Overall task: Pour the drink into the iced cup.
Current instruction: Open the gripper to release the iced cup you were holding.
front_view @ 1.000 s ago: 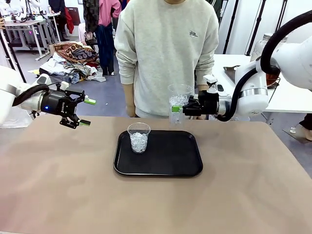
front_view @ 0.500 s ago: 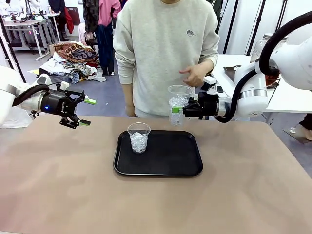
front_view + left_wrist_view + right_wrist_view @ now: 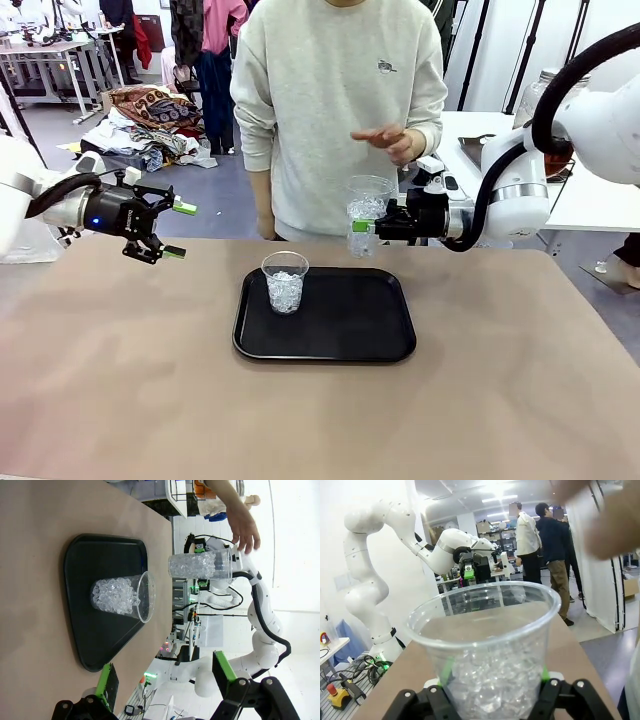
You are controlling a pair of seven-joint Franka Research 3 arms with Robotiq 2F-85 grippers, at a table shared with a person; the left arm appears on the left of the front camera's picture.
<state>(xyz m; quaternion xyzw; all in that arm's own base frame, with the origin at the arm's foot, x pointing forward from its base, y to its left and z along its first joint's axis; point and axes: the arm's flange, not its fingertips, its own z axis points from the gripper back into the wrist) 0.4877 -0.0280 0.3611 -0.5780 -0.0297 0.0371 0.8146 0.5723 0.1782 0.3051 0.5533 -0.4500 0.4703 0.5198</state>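
My right gripper (image 3: 365,223) is shut on a clear plastic cup of ice (image 3: 368,212), held upright in the air above the tray's far right corner. Up close, its green pads press both sides of the iced cup (image 3: 490,645). A second cup of ice (image 3: 285,283) stands on the black tray (image 3: 340,330). My left gripper (image 3: 180,230) hovers open and empty at the table's left, facing the tray cup (image 3: 122,596). The person's hand (image 3: 385,138) is raised just above the held cup. The drink (image 3: 560,160) shows as a brown patch in a glass jar, mostly hidden behind my right arm.
The person stands at the far edge of the brown table (image 3: 120,380), right behind the held cup. A white side table (image 3: 590,200) stands at the far right. Broad bare tabletop lies in front of and beside the tray.
The person's hand has risen from behind my right gripper to just above the held cup. Neither arm has moved.
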